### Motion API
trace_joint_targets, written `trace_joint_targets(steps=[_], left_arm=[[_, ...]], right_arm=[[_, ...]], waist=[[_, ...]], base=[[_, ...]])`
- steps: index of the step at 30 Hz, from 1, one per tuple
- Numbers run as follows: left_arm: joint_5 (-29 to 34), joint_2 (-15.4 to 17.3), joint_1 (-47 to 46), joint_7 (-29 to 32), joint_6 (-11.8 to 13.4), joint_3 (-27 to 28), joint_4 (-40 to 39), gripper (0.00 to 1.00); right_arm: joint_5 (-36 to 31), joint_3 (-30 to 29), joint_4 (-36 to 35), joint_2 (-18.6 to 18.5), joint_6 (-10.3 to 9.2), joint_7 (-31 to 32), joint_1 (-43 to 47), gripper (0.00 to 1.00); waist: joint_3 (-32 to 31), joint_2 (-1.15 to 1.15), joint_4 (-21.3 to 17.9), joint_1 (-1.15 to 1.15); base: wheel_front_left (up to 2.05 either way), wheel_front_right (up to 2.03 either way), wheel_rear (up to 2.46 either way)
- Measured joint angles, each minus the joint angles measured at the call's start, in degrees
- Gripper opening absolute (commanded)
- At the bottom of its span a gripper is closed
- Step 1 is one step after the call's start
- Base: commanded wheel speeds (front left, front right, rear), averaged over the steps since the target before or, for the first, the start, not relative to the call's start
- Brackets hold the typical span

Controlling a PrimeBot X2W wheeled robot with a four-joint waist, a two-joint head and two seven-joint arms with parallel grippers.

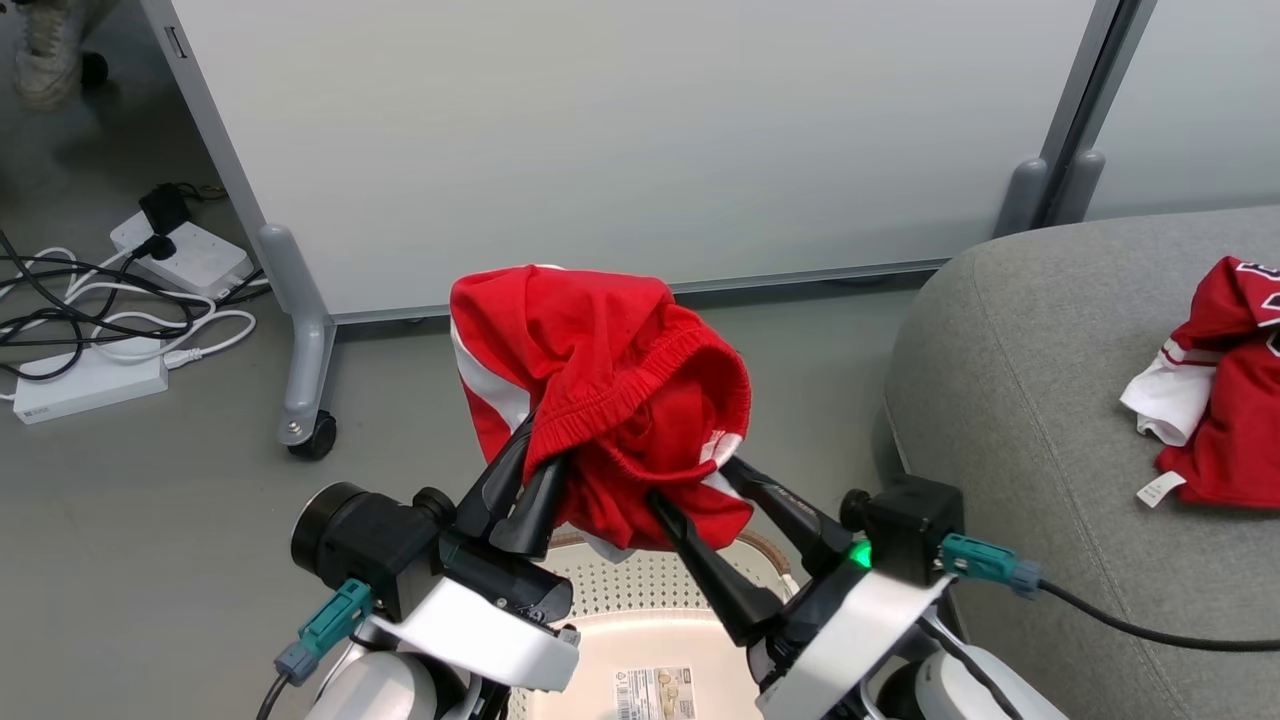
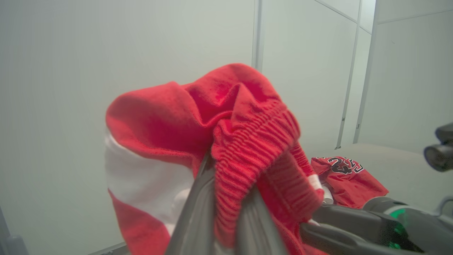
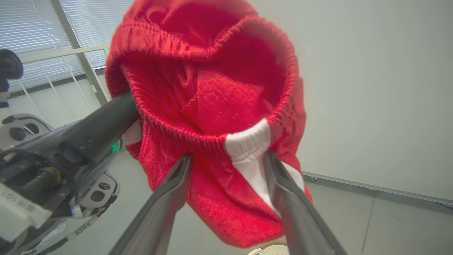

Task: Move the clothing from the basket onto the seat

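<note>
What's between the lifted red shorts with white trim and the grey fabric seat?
A bare strip of grey floor, in the head view; nothing stands between the red white-trimmed shorts and the grey fabric seat.

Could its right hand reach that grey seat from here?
Probably yes: the seat lies close on its right, with nothing between. The red shorts, pinched by the left hand, hang in front of the open right hand.

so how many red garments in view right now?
2. Red shorts held by the left tool above the basket; a jersey on the seat. Arms hide part of the basket, maybe more.
</note>
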Motion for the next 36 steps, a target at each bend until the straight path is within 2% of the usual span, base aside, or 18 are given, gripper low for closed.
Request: trace_joint_targets(steps=[2,3,4,5,15,16,17,18,24,36], left_arm=[[0.0,0.0,-0.2,0.0,0.0,-0.1,0.0,0.0],[0.0,0.1,-0.3,0.1,-0.1,-0.2,0.0,0.0],[0.0,0.1,-0.3,0.1,-0.2,-0.2,-0.1,0.0],[-0.1,0.1,-0.3,0.1,-0.3,-0.3,-0.1,0.0],[-0.4,0.5,-0.4,0.2,-0.3,-0.5,-0.1,0.0],[-0.4,0.5,-0.4,0.3,-0.2,-0.6,-0.1,0.28],[-0.5,0.5,-0.4,0.9,-0.3,-0.8,0.0,0.66],[-0.6,0.5,-0.4,1.0,-0.3,-0.9,0.0,1.0],[-0.7,1.1,-0.4,2.0,-1.4,-2.6,-0.1,1.0],[-0.1,3.0,-0.1,5.9,-5.4,-8.8,0.5,1.0]], right_arm=[[0.5,1.6,1.8,-0.2,0.0,-0.3,-1.2,1.0],[1.1,2.1,2.6,-0.2,0.0,-0.5,-1.8,0.45],[1.3,2.7,3.3,-0.2,0.0,-0.7,-2.4,0.04],[1.7,3.2,3.9,-0.3,0.0,-0.8,-2.9,0.0],[5.2,5.6,6.5,-0.8,0.0,-4.8,-5.2,0.0],[5.3,5.4,6.6,-1.0,0.0,-5.4,-5.4,0.0],[5.4,5.2,6.7,-1.1,0.0,-5.8,-5.7,0.0],[5.4,4.8,6.8,-1.2,0.0,-6.2,-5.8,0.0],[3.8,1.5,7.9,-0.9,0.0,-10.0,-7.2,0.0],[2.2,-4.1,13.0,0.0,0.0,-11.9,-9.0,0.0]], waist=[[0.1,0.0,0.0,0.0],[0.2,0.0,0.0,0.0],[0.2,0.0,0.1,0.0],[0.2,0.0,0.1,0.0],[0.1,0.0,0.3,0.0],[0.0,0.0,0.3,0.0],[0.0,0.0,0.2,0.0],[0.0,0.0,0.2,0.0],[0.1,0.0,-0.3,0.0],[0.7,0.0,-1.0,0.0]], base=[[0.0,0.0,0.0],[0.0,0.0,0.0],[0.0,0.0,0.0],[0.0,0.0,0.0],[0.0,0.0,0.0],[0.0,0.0,0.0],[0.0,0.0,0.0],[0.0,0.0,0.0],[0.0,0.0,0.0],[0.0,0.0,0.0]])
